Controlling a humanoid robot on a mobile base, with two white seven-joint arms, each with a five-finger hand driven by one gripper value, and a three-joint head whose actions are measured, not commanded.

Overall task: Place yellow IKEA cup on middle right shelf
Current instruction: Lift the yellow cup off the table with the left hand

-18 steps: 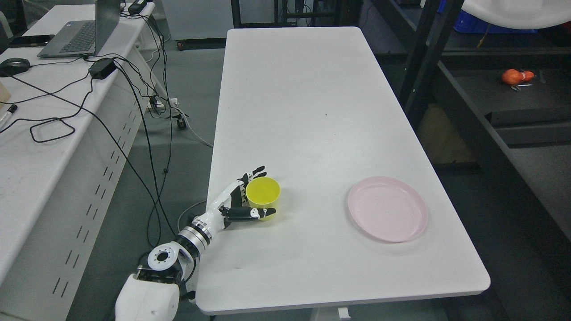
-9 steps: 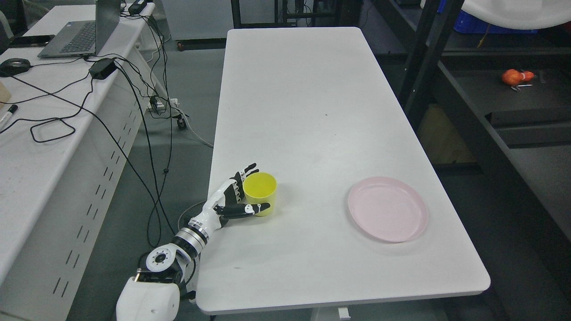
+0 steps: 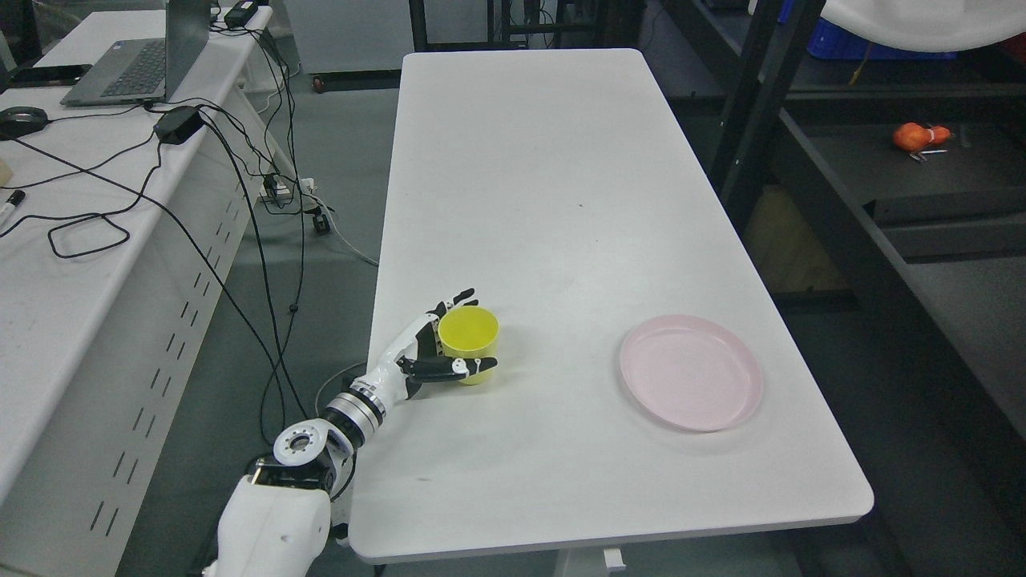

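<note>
The fingers [image 3: 449,303] of the left hand [image 3: 421,353] are wrapped around a yellow cup [image 3: 469,343], with the thumb laid across its near side and the other fingers curved behind its far side, so the cup is grasped. The cup is held upright, its open mouth facing up, close to the left edge of a white worktop [image 3: 553,184]; whether its base touches the surface cannot be told. The left arm is seen entering from the lower left, just beyond the worktop's left edge. A pink plate [image 3: 690,373] is set flat on the worktop, well apart from the cup to the right and near the right edge. The surface between cup and plate is bare, and the whole far half of the worktop is bare too. Dark shelving [image 3: 922,200] is seen beyond the right edge, with an orange object [image 3: 914,135] resting on one of its shelves. A second white desk [image 3: 72,240] carrying a laptop [image 3: 132,60] and black cables [image 3: 224,176] is seen to the left, across a strip of floor
</note>
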